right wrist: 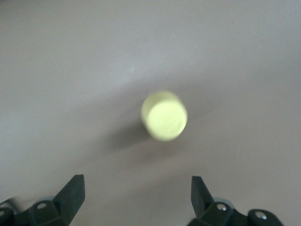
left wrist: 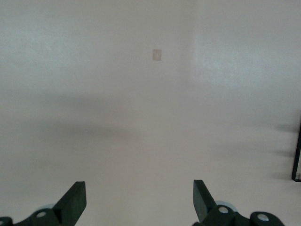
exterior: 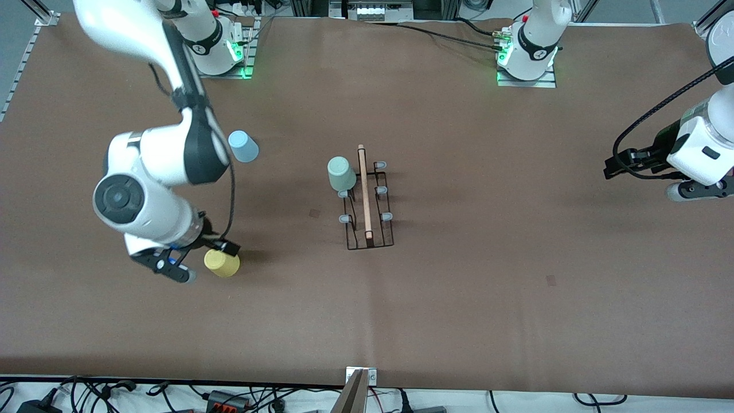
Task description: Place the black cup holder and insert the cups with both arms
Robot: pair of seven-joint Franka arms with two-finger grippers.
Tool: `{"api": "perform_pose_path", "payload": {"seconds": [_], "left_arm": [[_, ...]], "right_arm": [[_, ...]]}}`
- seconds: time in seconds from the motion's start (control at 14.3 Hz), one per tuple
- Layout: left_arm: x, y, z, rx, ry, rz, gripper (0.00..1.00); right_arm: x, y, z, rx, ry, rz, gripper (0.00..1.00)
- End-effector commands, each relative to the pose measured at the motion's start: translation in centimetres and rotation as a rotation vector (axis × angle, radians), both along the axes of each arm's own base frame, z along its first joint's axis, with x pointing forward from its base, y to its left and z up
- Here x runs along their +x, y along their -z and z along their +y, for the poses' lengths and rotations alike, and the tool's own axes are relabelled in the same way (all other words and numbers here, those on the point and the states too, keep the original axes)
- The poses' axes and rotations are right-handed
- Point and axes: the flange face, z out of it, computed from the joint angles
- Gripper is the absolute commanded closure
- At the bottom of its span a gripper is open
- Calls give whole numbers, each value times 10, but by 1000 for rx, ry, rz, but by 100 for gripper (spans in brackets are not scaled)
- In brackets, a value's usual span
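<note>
Brown bench [exterior: 459, 275]: paper-like cover, carries everything.
Black cup holder [exterior: 370, 229]: stands near the middle of the bench; its long axis, marked by the wooden rod [exterior: 363, 192] across the top, runs from the robots' bases toward the front camera.
Prongs: grey-tipped, paired on both flanks of the rod, pointing outward and up.
Mint green cup [exterior: 342, 173]: upside down on a prong on the right arm's flank of the holder, at the end nearest the bases, its closed bottom tilted away from the rod.
Yellow cup [exterior: 222, 263]: rests mouth-down on the bench toward the right arm's end, nearer the front camera than the holder; in the right wrist view [right wrist: 164, 116] its round bottom faces up.
Light blue cup [exterior: 243, 146]: on the bench, standing mouth-down, farther from the front camera than the yellow one.
Right tool [exterior: 198, 261]: released, fingers spread, above and just beside the yellow cup, grasping nothing.
Left tool [left wrist: 138, 200]: released, empty, waiting over bare bench at the left arm's end.
</note>
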Motion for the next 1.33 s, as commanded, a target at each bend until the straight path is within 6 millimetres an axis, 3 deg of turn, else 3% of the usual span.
{"api": "perform_pose_path", "payload": {"seconds": [0.0, 0.35, 0.63, 1.19, 1.26], "left_arm": [[-4, -5, 3, -6, 9, -7, 0], [9, -15, -4, -5, 20, -43, 0], [14, -8, -4, -7, 20, -34, 0], [14, -7, 0, -7, 15, -33, 0], [14, -7, 0, -13, 13, -33, 0]], "right_arm": [[21, 33, -35, -3, -138, -23, 0], [28, 77, -32, -6, -187, -43, 0], [25, 88, -31, 4, -250, -14, 0], [16, 130, -28, 84, -246, 59, 0], [16, 130, -28, 87, -249, 59, 16]]}}
